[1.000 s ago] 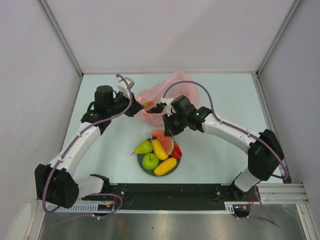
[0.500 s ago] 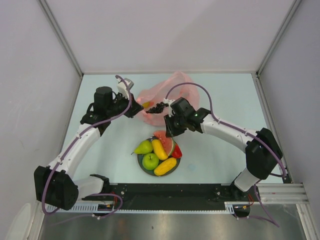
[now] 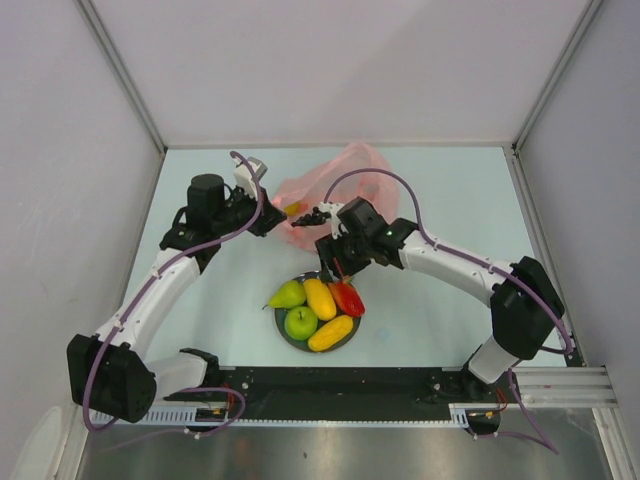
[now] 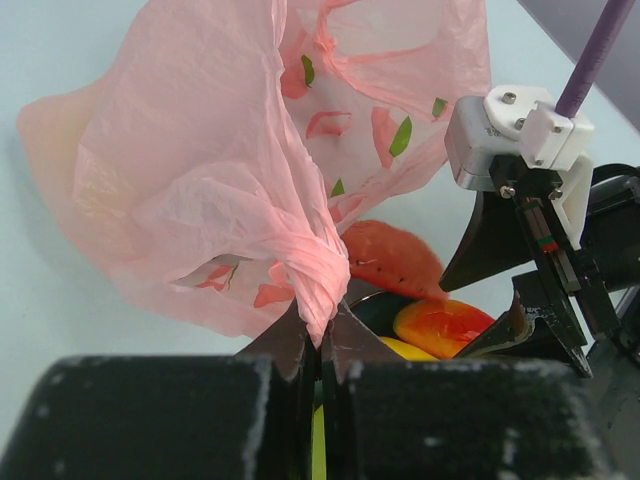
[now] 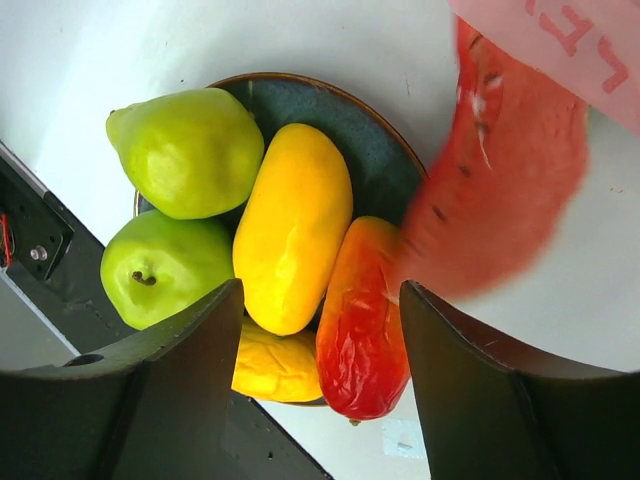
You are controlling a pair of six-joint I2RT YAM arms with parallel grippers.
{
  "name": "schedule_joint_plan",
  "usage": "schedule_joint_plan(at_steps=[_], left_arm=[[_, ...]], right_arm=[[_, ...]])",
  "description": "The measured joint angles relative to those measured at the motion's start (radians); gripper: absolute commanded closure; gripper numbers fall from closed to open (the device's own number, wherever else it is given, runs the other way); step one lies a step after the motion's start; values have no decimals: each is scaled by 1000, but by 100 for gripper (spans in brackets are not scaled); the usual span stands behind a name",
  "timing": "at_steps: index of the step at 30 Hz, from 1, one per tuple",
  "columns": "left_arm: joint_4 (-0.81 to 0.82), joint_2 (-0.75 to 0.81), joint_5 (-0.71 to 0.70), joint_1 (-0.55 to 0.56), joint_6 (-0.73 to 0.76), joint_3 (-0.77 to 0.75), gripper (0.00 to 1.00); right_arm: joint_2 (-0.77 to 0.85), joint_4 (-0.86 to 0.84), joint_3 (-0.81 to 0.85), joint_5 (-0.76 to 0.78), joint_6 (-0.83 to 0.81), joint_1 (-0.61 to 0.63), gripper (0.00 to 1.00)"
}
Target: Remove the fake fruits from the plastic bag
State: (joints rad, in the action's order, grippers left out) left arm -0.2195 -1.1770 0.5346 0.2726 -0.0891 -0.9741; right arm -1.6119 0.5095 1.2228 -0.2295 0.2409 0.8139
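Pale-blue surface (image 3: pixel 450 200): we find left arm (image 3: pixel 160 285) and right arm (image 3: pixel 450 262) angled inward.
Left tool (image 4: pixel 322 335) pinches twisted film of the plastic bag (image 4: pixel 220 170); right tool (image 5: pixel 320 300), spread and empty, hangs above fake fruits (image 3: pixel 318 298) piled on a plate (image 5: pixel 390 150).

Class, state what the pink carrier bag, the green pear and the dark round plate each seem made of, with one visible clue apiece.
Pink carrier bag: thin translucent plastic film; it crinkles and bunches into a twist. Green pear: probably moulded plastic, slightly glossy; smooth uniform skin with a soft sheen. Dark round plate: perhaps glazed ceramic, blue-grey with a brown rim; uncertain.
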Motion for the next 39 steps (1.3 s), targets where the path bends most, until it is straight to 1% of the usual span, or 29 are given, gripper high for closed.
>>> schedule_joint_plan(at_steps=[5, 10, 11, 12, 16, 21, 24, 27, 30, 31, 33, 34, 39], left_arm=[[0, 0, 0, 0, 2, 0, 100], [-1, 0, -6, -1, 11, 0, 100], [-2, 0, -8, -1, 11, 0, 100], [-3, 0, -8, -1, 11, 0, 100], [-9, -13, -8, -1, 11, -10, 100], [-10, -39, -12, -1, 20, -44, 99], [-10, -39, -16, -1, 24, -49, 100], [-13, -39, -19, -1, 31, -49, 100], [-16, -39, -27, -1, 39, -49, 100], [-17, -39, -27, -1, 41, -49, 100], [-21, -38, -31, -2, 45, -49, 100], [-23, -38, -31, -2, 45, -49, 100], [-25, -38, -34, -3, 45, -49, 100]], right_arm=[[4, -6, 0, -14, -27, -9, 30], [6, -17, 0, -24, -85, -34, 44], [6, -18, 0, -23, -106, -43, 48], [6, -18, 0, -23, -133, -53, 50], [-6, -7, 0, -23, -238, -112, 51], [-99, 3, 0, -22, -359, -207, 44], [-161, 6, 0, -22, -405, -223, 42], [-205, -6, 0, -24, -438, -222, 45], [-218, -19, 0, -55, -462, -217, 71], [-220, -24, 0, -71, -473, -216, 86], [-220, -32, 1, -82, -499, -214, 97], [-220, -37, 2, -89, -506, -214, 100], [-190, -29, 0, -97, -512, -226, 100]])
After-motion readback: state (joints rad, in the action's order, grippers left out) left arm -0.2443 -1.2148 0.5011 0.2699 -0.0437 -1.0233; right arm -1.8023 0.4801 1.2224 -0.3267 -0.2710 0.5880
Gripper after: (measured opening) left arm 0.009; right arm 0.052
